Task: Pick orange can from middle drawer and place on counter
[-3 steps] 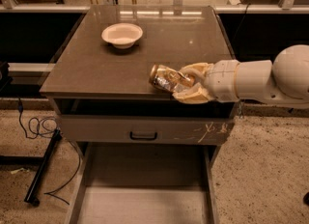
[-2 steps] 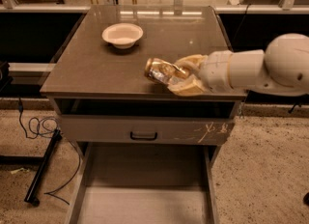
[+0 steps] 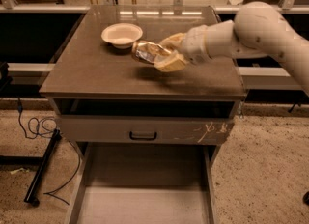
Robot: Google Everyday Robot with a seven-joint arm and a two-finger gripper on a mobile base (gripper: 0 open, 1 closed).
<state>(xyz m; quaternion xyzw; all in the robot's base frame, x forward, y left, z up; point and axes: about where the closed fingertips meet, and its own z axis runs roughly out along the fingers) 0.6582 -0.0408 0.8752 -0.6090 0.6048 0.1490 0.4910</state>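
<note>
My gripper (image 3: 166, 54) is shut on the orange can (image 3: 147, 52), a crinkly gold and silver can held on its side. It is above the middle of the counter (image 3: 96, 76), just right of a white bowl (image 3: 121, 35). The arm reaches in from the right. A faint shadow lies on the counter under the can, so the can seems slightly raised. The middle drawer (image 3: 145, 189) is pulled out below, and its grey floor has nothing on it.
The closed drawer with a black handle (image 3: 143, 135) and white scratches sits between counter and open drawer. A black stand and cables (image 3: 41, 160) lie on the floor at left. A railing and glass wall run behind the counter.
The gripper has carried the can to the left and farther back over the counter, from near the front right edge toward the white bowl.
</note>
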